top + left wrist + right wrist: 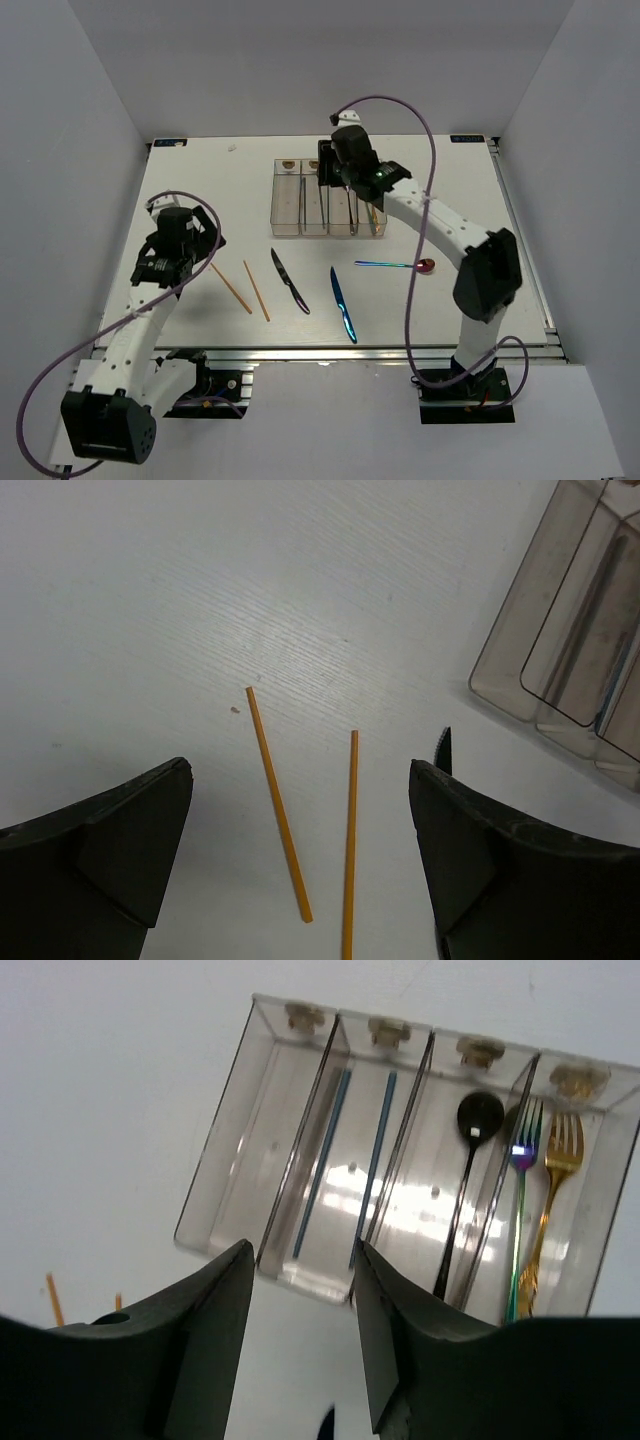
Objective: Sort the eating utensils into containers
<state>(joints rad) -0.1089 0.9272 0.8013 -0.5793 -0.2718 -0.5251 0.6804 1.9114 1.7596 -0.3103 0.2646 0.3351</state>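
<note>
Top cam: R gripper (302, 1260) sits over the containers (277, 200) at the far-middle of the table (200, 180). Its jaws are parted w/ nothing btwn them, so released.

Right wrist cam looks down into the 4 joined clear bins, tan mark at the far end of each:
- 2nd from left: two thin sticks (322, 1160) lying lengthwise. They look bluish thru the plastic, maybe dark ones, hard to tell.
- 3rd: black spoon (470, 1160), bowl toward the tan mark.
- 4th: purple fork (521, 1190) and gold fork (556, 1175) side by side, tines toward the mark.

L gripper (300, 775) is spread wide and grasps nothing. It hangs above the two tan chopsticks (280, 800), which lie on the table near-parallel, not touching, both btwn the fingers in the left wrist cam. A corner of the bins shows at upper right of that view.

Loose on the table in the top cam, nearer than the bins:
- black knife (288, 280), just right of the chopsticks
- blue knife (343, 305), right of that
- pink-bowled spoon (395, 265), lying crosswise near the R arm, bowl to the right
</note>
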